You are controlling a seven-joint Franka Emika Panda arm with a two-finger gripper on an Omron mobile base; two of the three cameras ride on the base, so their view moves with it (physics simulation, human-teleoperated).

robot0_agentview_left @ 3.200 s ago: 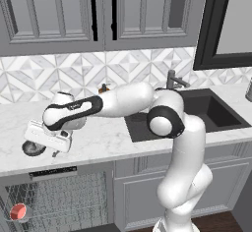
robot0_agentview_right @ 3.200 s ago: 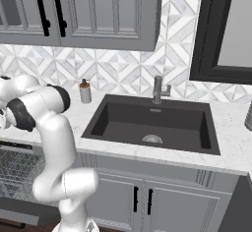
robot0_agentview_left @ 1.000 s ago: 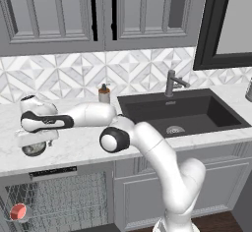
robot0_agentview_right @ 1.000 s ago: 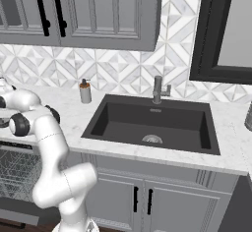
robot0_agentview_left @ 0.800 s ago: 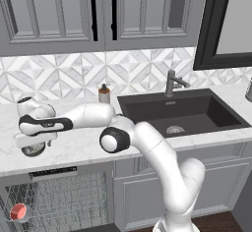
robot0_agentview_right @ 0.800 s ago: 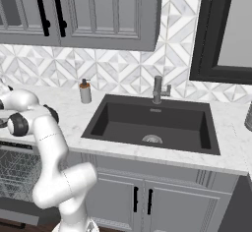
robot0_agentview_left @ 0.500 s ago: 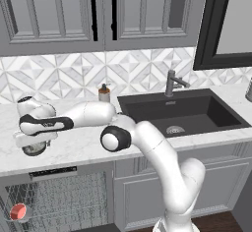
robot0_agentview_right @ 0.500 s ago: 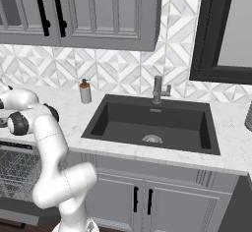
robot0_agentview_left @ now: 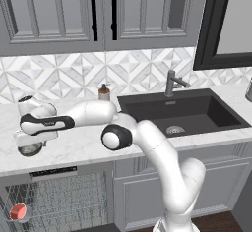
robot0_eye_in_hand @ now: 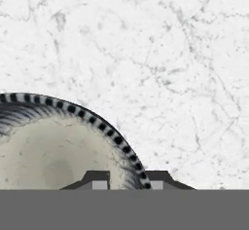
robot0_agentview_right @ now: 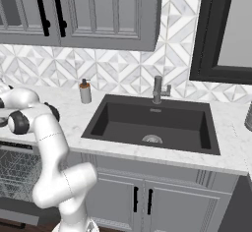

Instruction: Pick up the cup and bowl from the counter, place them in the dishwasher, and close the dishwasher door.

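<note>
The counter (robot0_agentview_left: 74, 150) carries the bowl (robot0_agentview_left: 29, 149) near its front edge, above the open dishwasher (robot0_agentview_left: 59, 196), whose rack already holds the cup (robot0_agentview_left: 18, 211). We see the gripper (robot0_eye_in_hand: 127, 179) with its tips drawn narrow astride the bowl's rim, one inside, one outside; whether it truly grips we cannot tell. We judge a thin rim pinch risks the bowl tilting or slipping on lift.
</note>
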